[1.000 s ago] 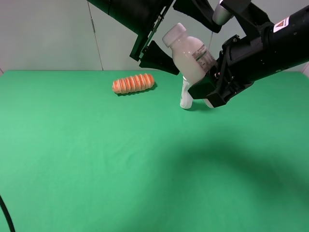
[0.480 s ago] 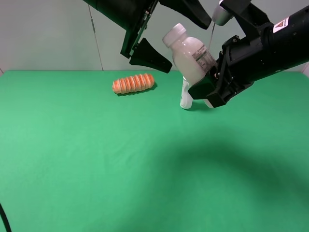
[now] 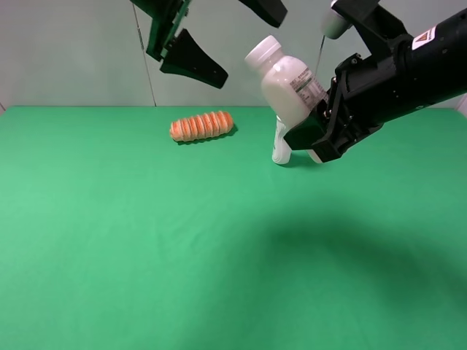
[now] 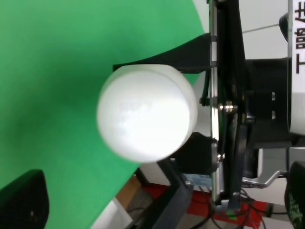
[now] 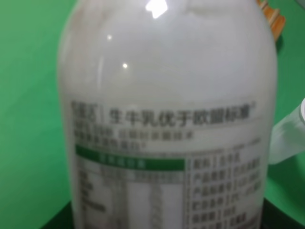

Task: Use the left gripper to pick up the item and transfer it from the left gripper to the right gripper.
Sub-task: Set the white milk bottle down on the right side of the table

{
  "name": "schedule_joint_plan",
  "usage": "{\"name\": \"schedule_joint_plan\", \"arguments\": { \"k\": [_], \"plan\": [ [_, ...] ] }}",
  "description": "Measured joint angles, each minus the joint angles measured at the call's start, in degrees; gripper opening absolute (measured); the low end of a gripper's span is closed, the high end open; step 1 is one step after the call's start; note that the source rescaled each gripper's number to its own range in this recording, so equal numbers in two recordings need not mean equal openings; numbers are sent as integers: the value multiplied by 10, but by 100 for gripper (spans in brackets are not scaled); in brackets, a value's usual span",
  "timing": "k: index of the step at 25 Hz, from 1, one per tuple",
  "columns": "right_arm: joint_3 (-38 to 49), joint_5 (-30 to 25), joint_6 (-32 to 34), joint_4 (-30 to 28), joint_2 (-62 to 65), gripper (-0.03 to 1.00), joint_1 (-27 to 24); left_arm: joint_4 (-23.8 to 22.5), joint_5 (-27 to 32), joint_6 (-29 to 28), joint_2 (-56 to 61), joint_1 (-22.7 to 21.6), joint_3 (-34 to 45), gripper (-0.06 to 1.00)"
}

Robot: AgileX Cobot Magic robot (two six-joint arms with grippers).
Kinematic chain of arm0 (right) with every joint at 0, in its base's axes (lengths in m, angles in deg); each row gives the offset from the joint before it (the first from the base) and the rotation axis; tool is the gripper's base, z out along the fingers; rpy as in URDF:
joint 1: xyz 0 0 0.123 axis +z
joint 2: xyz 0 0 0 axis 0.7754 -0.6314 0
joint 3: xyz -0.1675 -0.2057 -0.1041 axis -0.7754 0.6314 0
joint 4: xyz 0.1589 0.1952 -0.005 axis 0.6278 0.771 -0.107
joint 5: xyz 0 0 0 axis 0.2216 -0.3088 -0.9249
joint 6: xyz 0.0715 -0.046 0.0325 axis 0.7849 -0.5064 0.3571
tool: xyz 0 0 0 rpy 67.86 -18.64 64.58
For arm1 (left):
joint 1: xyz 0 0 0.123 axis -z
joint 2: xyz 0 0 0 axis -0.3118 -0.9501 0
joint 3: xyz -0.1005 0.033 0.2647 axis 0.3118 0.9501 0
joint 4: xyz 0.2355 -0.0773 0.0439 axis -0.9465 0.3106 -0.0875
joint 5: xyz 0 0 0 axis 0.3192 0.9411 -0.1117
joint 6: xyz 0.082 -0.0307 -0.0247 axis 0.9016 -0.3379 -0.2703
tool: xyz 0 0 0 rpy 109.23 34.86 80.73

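While the right gripper (image 3: 312, 130) holds the item (image 3: 288, 84) tilted in its jaws above the counter (image 3: 146, 240), the left gripper (image 3: 228, 36), jaws wide and clear, should retreat straight without brushing the cap (image 3: 263, 51).

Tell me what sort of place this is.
Most likely a robot lab test bench, not a home. A plain green cloth forms the work surface, bare pale wall panels stand behind it, and the right gripper holds a white bottle in the air above the cloth.
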Motion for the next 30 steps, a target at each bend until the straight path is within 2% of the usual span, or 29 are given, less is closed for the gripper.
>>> {"name": "schedule_joint_plan", "arguments": {
  "k": [9,12,18,30],
  "plan": [
    [0,0,0,0,0,2,0,-33,7,-2,63,-54,0,100],
    [0,0,0,0,0,2,0,-76,8,-13,89,-65,0,100],
    [0,0,0,0,0,2,0,-199,11,-58,147,-68,0,100],
    [0,0,2,0,0,2,0,-366,16,-125,272,-68,0,100]
  ]
}}
